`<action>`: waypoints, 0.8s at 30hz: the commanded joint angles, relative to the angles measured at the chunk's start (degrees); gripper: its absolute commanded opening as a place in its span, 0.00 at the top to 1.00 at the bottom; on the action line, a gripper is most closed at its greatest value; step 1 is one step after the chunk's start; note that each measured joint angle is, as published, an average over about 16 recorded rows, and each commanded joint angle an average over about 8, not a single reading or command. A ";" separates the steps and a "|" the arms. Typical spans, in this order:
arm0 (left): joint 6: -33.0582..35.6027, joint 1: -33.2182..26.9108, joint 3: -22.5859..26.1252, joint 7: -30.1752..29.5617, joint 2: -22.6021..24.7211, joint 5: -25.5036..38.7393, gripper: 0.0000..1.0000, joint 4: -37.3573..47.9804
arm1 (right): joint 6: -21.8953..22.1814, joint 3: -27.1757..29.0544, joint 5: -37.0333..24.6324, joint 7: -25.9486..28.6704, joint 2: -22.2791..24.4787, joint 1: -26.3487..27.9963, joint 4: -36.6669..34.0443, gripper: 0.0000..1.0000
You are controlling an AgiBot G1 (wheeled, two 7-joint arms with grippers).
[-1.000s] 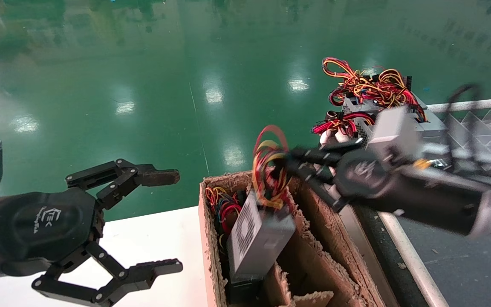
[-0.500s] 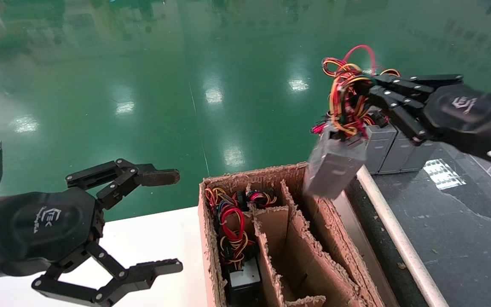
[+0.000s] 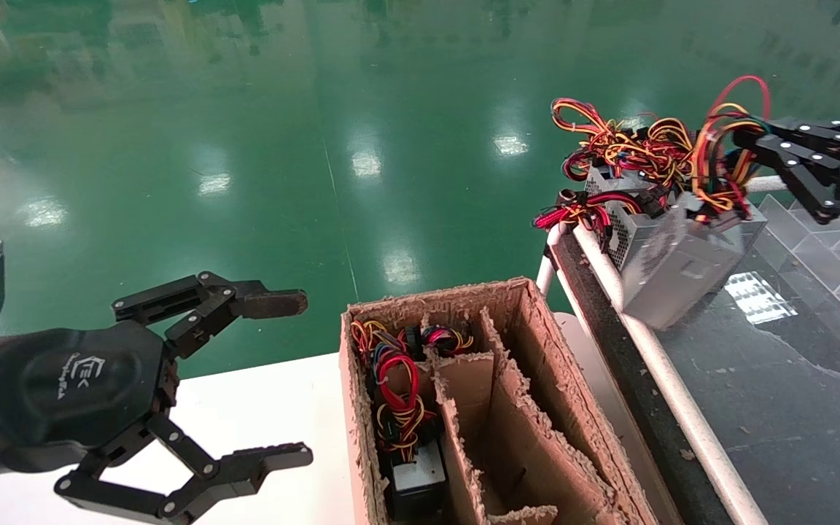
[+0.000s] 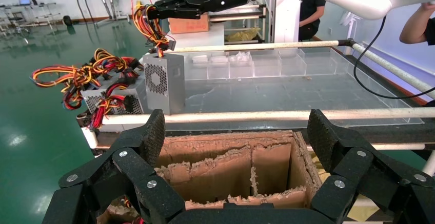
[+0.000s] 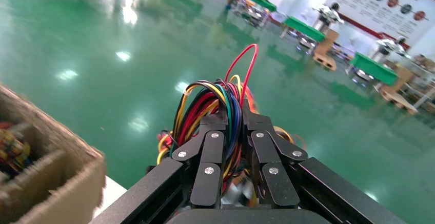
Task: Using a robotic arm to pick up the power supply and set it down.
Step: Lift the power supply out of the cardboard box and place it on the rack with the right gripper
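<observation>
Aloft by its wires, the power supply point(image 3: 671, 264) hangs tilted over the near rail of the dark worktable point(image 3: 792, 408), just beside other grey units point(image 3: 613, 193). Around the wire bundle point(image 3: 719, 164), the right gripper point(image 3: 744, 149) is clamped tight. Nearer, the left gripper point(image 3: 281, 379) hovers splayed wide beside the cardboard box point(image 3: 537, 350).

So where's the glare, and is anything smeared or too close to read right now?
Head view: ceiling lights glare off the green floor and the table's clear sheet; the power supply is slightly smeared. Right wrist view: the cardboard box is blurred, and the right gripper fills the foreground. Left wrist view: sharp.
</observation>
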 commanded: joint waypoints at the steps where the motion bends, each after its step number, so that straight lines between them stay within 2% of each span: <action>1: 0.00 0.00 0.00 0.00 0.00 0.00 0.00 0.00 | -0.22 0.04 -0.48 -1.32 0.26 0.54 -2.09 1.00; 12: 0.00 0.00 0.00 0.00 0.00 0.00 0.00 0.00 | -1.40 -2.24 -4.57 -7.38 -1.89 4.50 -13.29 1.00; 24: 0.00 0.00 0.01 0.00 0.00 -0.01 0.00 0.00 | -6.77 -3.43 -5.10 -12.83 -4.41 8.53 -19.26 1.00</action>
